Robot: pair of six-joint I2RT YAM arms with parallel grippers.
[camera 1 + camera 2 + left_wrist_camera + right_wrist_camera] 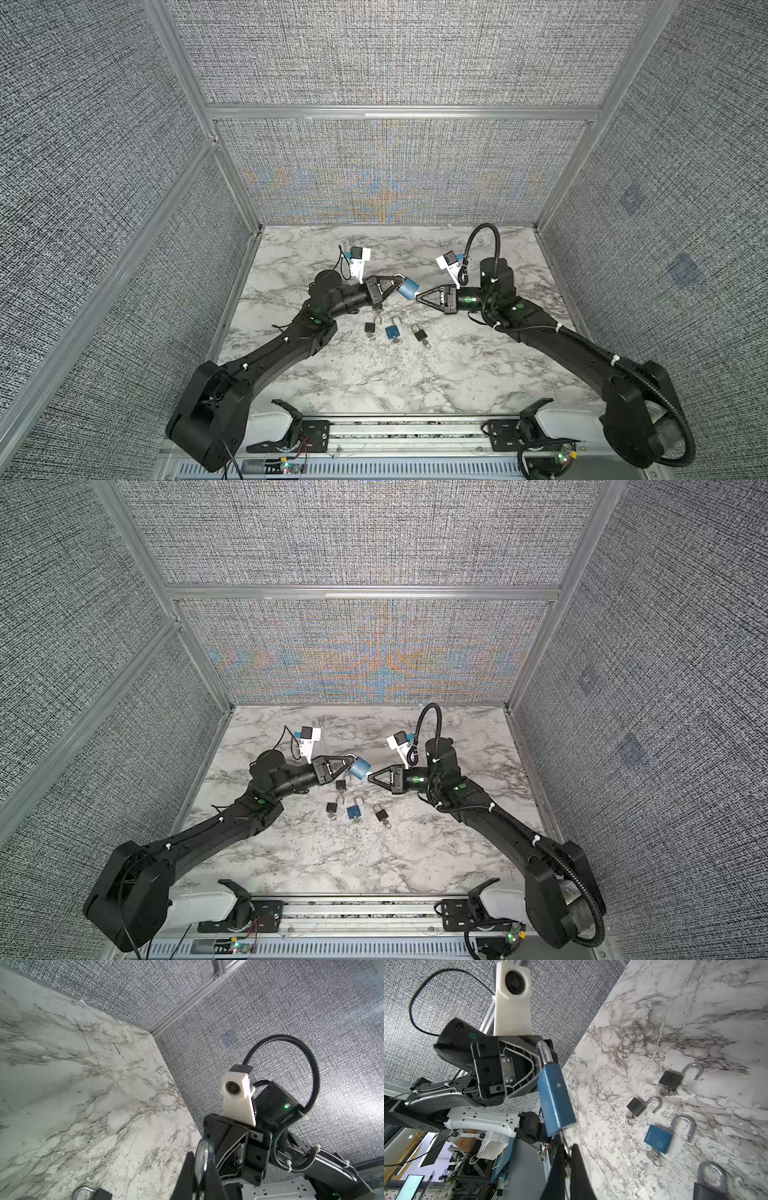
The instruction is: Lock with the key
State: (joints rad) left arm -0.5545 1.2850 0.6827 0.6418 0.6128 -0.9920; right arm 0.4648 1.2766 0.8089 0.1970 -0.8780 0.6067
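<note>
In the right wrist view the key (563, 1138) under the large blue padlock (555, 1099) is mostly buried between the right gripper's (568, 1152) closed jaws, so its shape cannot be told. A dark padlock (710, 1186) is cut by that frame's edge. In a top view, a black padlock (377, 308) at seven o'clock of the left gripper (398, 283) is mostly covered by it — only a corner shows.
</note>
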